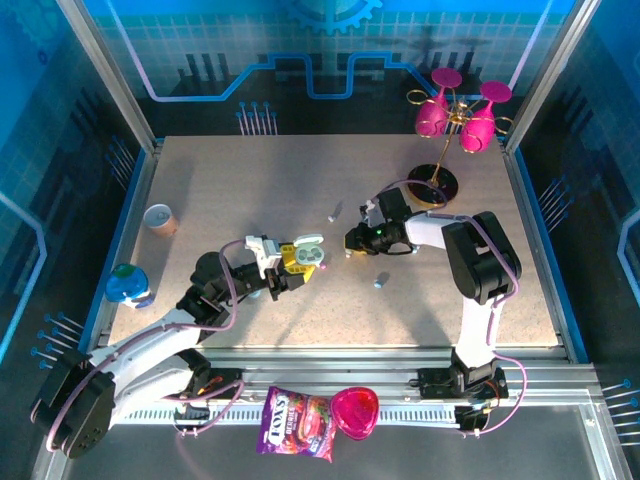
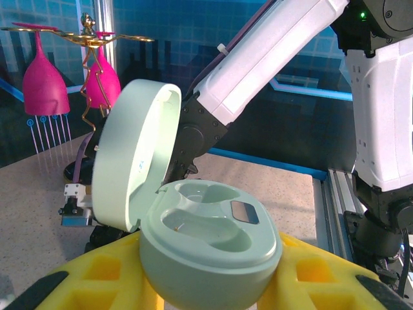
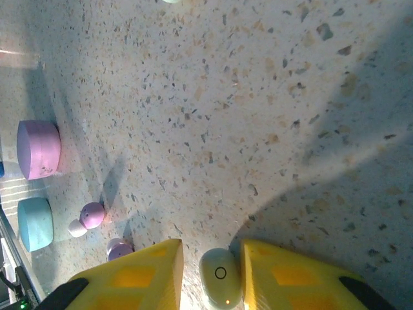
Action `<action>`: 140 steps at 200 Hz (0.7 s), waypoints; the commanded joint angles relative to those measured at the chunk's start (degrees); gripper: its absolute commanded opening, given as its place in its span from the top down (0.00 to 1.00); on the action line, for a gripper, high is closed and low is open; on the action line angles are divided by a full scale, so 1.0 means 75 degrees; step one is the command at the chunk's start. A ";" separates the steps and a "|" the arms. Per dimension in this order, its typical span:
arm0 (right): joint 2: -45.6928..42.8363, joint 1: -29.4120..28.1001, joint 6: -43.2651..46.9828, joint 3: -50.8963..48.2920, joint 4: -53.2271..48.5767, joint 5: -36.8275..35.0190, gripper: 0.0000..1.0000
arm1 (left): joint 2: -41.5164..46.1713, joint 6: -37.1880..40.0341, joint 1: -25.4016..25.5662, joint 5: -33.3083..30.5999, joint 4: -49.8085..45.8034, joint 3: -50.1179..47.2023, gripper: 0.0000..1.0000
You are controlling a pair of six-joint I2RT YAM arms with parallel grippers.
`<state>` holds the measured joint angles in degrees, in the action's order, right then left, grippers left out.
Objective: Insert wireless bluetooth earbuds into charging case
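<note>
The left arm [image 1: 140,350] and right arm [image 1: 470,325] share one build: glossy white shell links joined by rounded matte black joints. Thin purple cables [image 1: 233,298] loop loosely alongside each. A small green light [image 2: 362,14] glows on the right arm's black housing. The left gripper [image 2: 210,290] and right gripper [image 3: 213,284] carry blocky yellow fingers [image 3: 290,278], possibly foam, with shallow square recesses and black patches nearer the base.
</note>
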<state>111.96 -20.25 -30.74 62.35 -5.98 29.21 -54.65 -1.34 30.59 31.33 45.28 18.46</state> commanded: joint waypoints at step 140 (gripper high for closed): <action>-0.0197 -0.0323 0.0771 0.0184 -0.0872 -0.0259 0.79 | 0.0173 0.0124 0.0066 0.0080 0.0137 -0.0186 0.77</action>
<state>111.24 -21.50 -26.09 62.46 -10.02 28.08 -54.52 -1.34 30.63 31.31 45.28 17.78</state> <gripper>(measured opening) 0.226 0.341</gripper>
